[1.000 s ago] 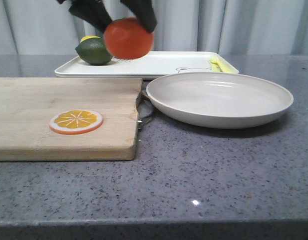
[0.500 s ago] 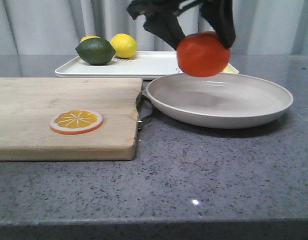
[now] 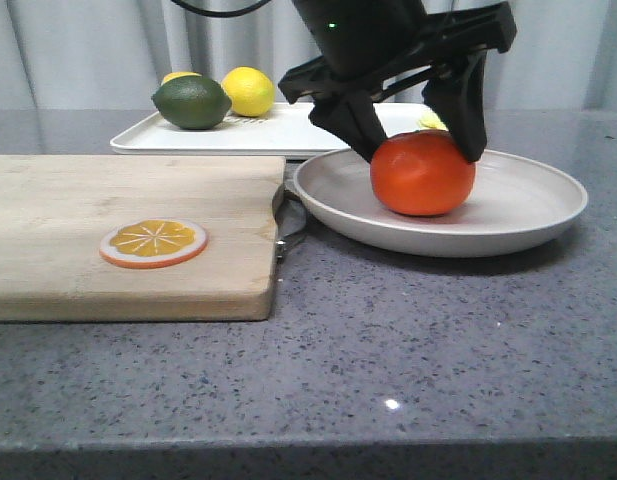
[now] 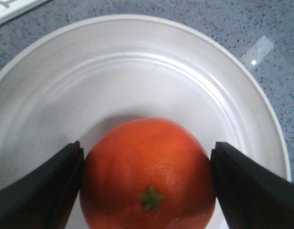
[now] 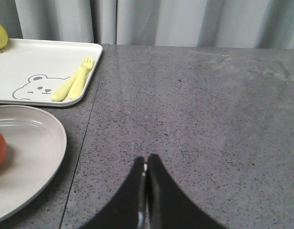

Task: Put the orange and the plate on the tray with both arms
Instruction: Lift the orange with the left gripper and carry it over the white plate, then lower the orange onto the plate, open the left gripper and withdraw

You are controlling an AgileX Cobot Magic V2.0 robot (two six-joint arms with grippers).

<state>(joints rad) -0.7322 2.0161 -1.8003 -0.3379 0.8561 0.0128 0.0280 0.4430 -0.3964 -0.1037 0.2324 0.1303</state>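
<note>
The orange (image 3: 422, 175) rests in the off-white plate (image 3: 528, 215) at the right of the counter. My left gripper (image 3: 420, 150) comes down over the orange, its two black fingers pressed against the fruit's sides. In the left wrist view the orange (image 4: 147, 167) sits between both fingers (image 4: 51, 191) at the middle of the plate (image 4: 137, 62). The white tray (image 3: 288, 130) lies behind the plate. My right gripper (image 5: 146, 164) is shut and empty over bare counter, to the right of the plate (image 5: 32, 162) and tray (image 5: 42, 62).
A wooden cutting board (image 3: 88, 220) with an orange slice disc (image 3: 153, 242) lies at the left, close to the plate's side. A green lime (image 3: 191, 102) and a yellow lemon (image 3: 248, 90) sit on the tray's left end; yellow cutlery (image 5: 73, 83) lies on its right end.
My left gripper carried the orange from above the tray's left end rightward and down; the orange now rests in the plate.
</note>
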